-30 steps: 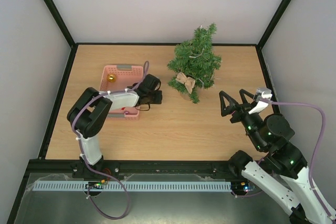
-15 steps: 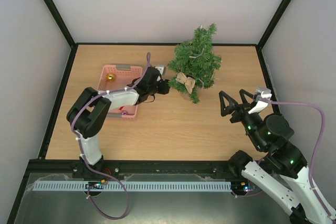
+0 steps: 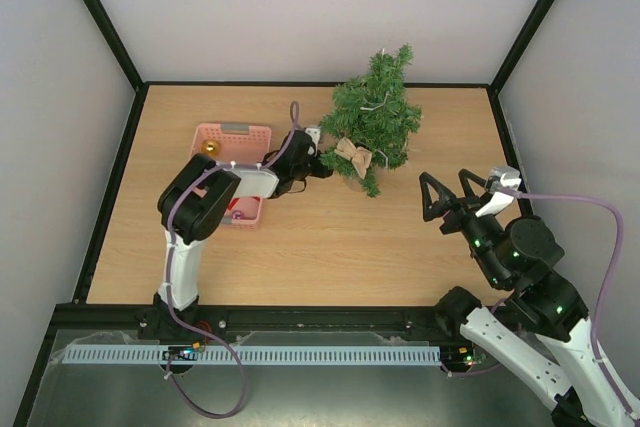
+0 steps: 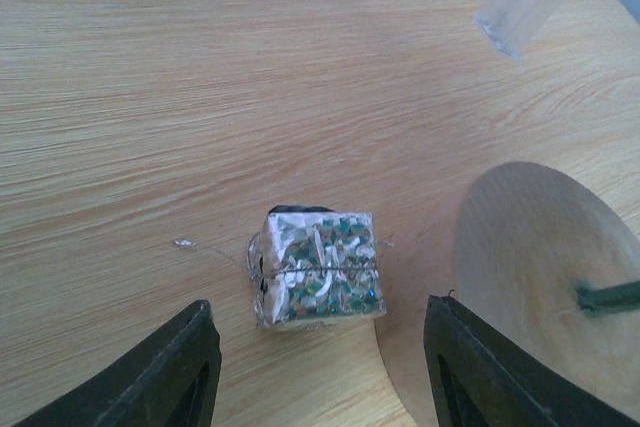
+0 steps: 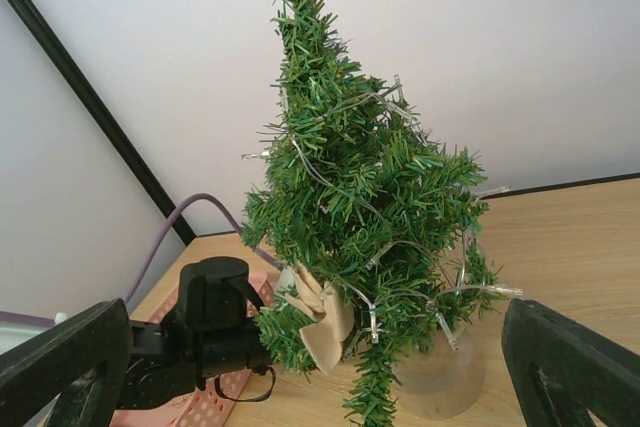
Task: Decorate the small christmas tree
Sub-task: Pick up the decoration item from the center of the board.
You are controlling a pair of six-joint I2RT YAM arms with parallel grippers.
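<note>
The small christmas tree (image 3: 372, 112) stands at the back centre on a round pale base (image 4: 545, 267), with a clear light string and a beige bow (image 3: 353, 156) on it. My left gripper (image 3: 318, 163) is open, low beside the tree's base. A small foil-wrapped cube ornament (image 4: 318, 267) lies on the table between its fingers (image 4: 175, 372), touching neither. My right gripper (image 3: 445, 197) is open and empty, right of the tree and facing it. The right wrist view shows the tree (image 5: 360, 197), the bow (image 5: 325, 319) and my left gripper (image 5: 205, 332) at its left.
A pink plastic basket (image 3: 232, 137) sits left of the tree under my left forearm, with a gold ball (image 3: 211, 148) and a red item (image 3: 240, 210) in it. White walls with black frame edges enclose the table.
My left gripper has moved right from the basket to the tree's base, and its elbow has swung right. The right arm has barely moved.
</note>
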